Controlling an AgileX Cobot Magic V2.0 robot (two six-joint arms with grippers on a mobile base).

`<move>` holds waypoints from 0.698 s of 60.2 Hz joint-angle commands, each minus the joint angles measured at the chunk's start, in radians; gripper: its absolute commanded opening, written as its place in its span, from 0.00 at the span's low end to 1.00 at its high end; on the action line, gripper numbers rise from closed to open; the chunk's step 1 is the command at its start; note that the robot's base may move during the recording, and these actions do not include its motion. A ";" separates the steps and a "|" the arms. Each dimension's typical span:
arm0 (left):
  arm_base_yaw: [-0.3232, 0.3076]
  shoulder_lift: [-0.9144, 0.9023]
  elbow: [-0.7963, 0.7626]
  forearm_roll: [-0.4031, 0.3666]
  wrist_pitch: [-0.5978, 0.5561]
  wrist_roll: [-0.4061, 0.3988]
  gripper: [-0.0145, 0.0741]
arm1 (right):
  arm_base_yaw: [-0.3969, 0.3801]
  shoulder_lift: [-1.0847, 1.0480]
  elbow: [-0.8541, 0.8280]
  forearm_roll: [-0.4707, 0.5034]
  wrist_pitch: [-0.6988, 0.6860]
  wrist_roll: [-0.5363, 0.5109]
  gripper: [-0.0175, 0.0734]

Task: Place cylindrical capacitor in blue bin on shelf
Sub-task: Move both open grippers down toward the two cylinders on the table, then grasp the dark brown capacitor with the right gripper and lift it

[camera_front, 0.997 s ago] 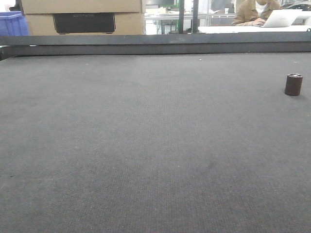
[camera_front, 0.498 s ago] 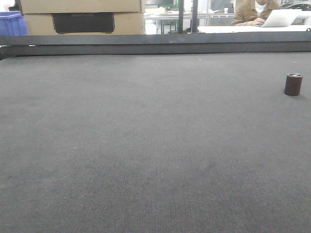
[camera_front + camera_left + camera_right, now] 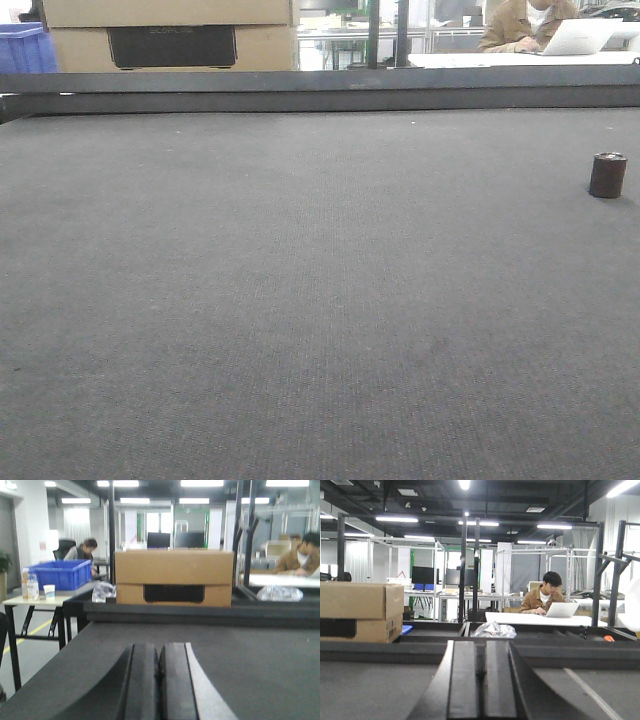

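Observation:
The cylindrical capacitor (image 3: 607, 175) stands upright on the dark grey table mat (image 3: 300, 300), far right, alone. It is a stubby dark brown cylinder with a lighter rim. No gripper shows in the front view. In the left wrist view my left gripper (image 3: 159, 650) hovers low over the mat, its pads pressed together and holding nothing. My right gripper (image 3: 480, 652) shows only a thin slit between its fingers, and it holds nothing. Neither wrist view shows the capacitor. The shelf and its blue bin are in view.
A raised dark rail (image 3: 320, 90) borders the mat's far edge. Behind it sit a cardboard box (image 3: 174, 577) and crumpled plastic bags (image 3: 494, 629). The blue bin (image 3: 60, 574) rests on the shelf to the left. A person works at a laptop (image 3: 561, 610) beyond.
The capacitor and the background sit a few pixels further right in the front view. Nothing on the mat has been touched.

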State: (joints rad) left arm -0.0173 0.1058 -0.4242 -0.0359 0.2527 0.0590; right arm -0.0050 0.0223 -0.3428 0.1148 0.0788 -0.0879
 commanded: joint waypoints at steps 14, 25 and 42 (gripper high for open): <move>-0.018 0.258 -0.241 0.016 0.175 0.000 0.40 | -0.001 0.305 -0.252 -0.003 0.122 0.002 0.61; -0.074 0.302 -0.245 0.016 0.153 0.000 0.74 | -0.001 0.477 -0.256 -0.003 0.108 0.002 0.82; -0.105 0.332 -0.245 0.010 0.151 -0.014 0.84 | -0.001 0.785 -0.169 -0.011 -0.125 0.002 0.81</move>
State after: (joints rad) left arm -0.1156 0.4347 -0.6633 -0.0202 0.4202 0.0535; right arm -0.0050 0.7246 -0.5451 0.1148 0.0753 -0.0879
